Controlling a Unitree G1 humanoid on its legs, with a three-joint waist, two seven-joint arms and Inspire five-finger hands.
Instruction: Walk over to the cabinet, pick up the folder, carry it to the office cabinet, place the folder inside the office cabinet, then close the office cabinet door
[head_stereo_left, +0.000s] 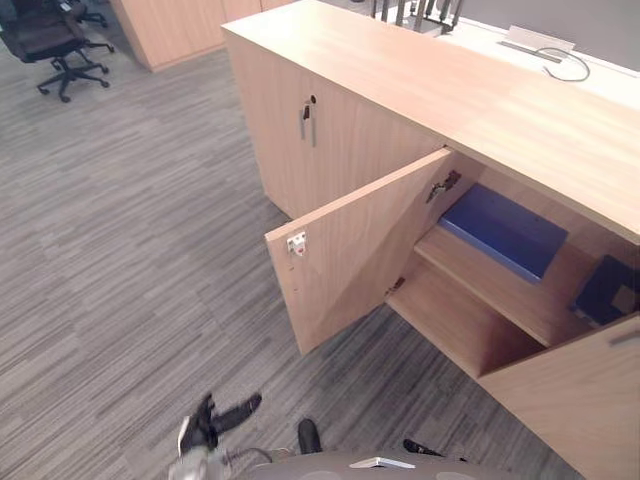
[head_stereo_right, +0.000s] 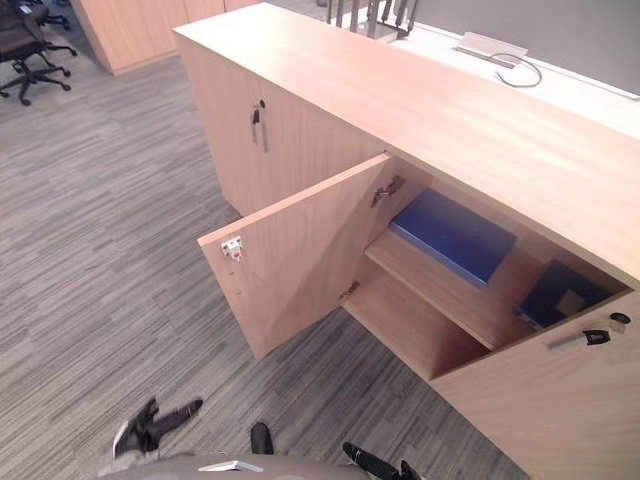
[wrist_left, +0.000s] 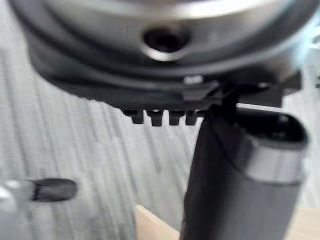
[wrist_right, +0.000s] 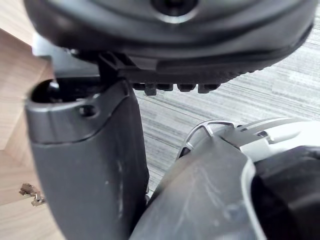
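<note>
At the far left an office chair (head_stereo_left: 50, 45) stands on the grey carpet floor (head_stereo_left: 120, 250). Low at the left hangs the left robot hand (head_stereo_left: 212, 422), its fingers loose and spread, holding nothing. The office cabinet (head_stereo_left: 450, 90) of light wood stands open. Its left door (head_stereo_left: 350, 250) swings out toward the carpet. Inside, the folder (head_stereo_left: 503, 232) lies flat on the upper shelf (head_stereo_left: 480, 285). It is a plain blue rectangle, set a little askew to the shelf edge. Further right on the same shelf stands a darker blue item (head_stereo_left: 607, 290), well apart from it. The right door (head_stereo_right: 540, 400) is closed. Of the right robot hand (wrist_right: 85, 165) I cannot tell whether it is wide or narrow.
</note>
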